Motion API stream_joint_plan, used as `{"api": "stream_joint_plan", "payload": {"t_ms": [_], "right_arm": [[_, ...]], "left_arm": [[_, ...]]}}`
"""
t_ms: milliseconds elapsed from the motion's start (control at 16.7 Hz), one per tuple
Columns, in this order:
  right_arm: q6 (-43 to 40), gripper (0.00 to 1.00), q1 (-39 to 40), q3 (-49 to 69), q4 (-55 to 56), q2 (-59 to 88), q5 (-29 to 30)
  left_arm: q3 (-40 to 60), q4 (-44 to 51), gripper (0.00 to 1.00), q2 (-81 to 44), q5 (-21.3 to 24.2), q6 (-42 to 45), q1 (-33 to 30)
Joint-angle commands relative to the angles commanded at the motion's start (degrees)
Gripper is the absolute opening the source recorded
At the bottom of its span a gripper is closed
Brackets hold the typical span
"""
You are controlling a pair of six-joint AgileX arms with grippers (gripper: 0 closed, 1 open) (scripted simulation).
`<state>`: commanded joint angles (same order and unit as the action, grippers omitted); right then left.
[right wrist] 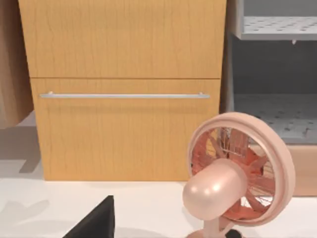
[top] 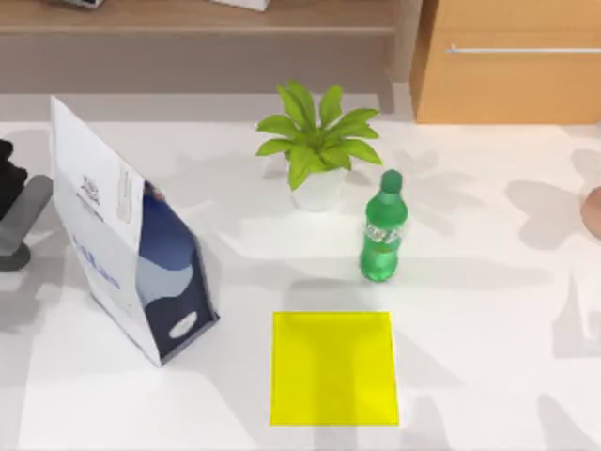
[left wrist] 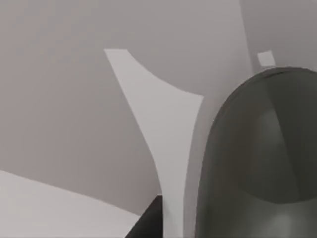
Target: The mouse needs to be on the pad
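White table – pad bare; left hand at left edge, grip unclear.

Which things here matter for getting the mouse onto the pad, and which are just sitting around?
Job: mouse, close to the left wrist camera; yellow pad; left gripper at the top view's left edge.
Lying about: paper bag, potted plant, green bottle, pink fan.

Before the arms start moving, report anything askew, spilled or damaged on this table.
Nothing stands out. The green bottle and potted plant stand upright, the paper bag stands intact, the pad lies flat and bare. The left gripper is parked at the table's left edge.
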<state>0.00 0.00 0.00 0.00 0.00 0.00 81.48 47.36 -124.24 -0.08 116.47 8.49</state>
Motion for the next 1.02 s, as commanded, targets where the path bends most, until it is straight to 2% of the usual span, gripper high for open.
{"api": "stream_joint_plan", "payload": {"t_ms": [300,780,1020], "right_arm": [[0.0,1.0,0.0,0.0,0.0,0.0,0.0],[0.0,1.0,0.0,0.0,0.0,0.0,0.0],[0.0,1.0,0.0,0.0,0.0,0.0,0.0]], "left_arm": [[0.0,0.0,0.02,0.0,0.0,0.0,0.0],[0.0,0.0,0.0,0.0,0.0,0.0,0.0],[2.3,4.4,0.0,3.1,-0.9,-1.0,0.1]]}}
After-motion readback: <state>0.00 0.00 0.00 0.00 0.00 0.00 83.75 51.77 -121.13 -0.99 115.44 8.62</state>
